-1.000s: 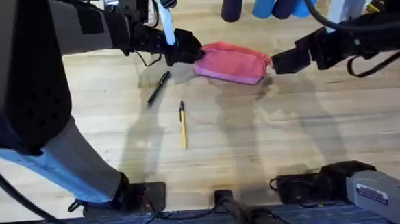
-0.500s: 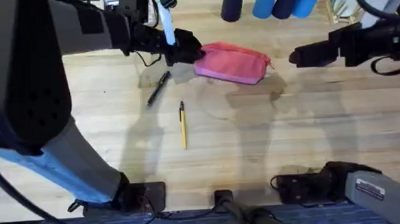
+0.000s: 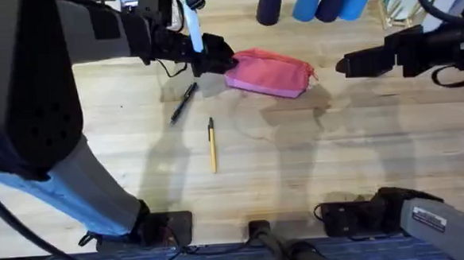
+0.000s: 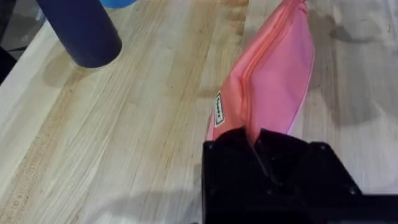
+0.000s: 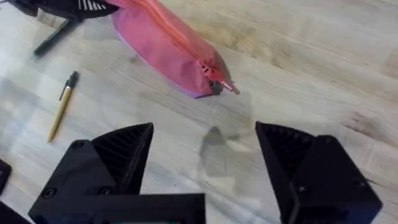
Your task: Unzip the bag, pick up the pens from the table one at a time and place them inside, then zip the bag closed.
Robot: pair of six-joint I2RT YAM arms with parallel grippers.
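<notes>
Light wooden table (image 3: 297, 166) seen from overhead. Left gripper (image 3: 212, 59) clamped on left end of pink bag (image 3: 269, 74), fabric pinched between fingers at zipper end in left wrist view (image 4: 264, 152). Bag lying toward far middle of table, zipper shut, pull at right end (image 5: 225, 86). Right gripper (image 3: 342, 65) held apart from bag's right end, jaws spread wide, nothing between them. Black pen (image 3: 184, 102) and yellow-tan pen (image 3: 212, 145) lying on table just in front of bag's left end. Dark blue cylinder (image 4: 81, 31) standing beyond bag.

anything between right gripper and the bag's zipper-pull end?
Nothing. Bare table between the right gripper and the bag, per overhead view.
</notes>
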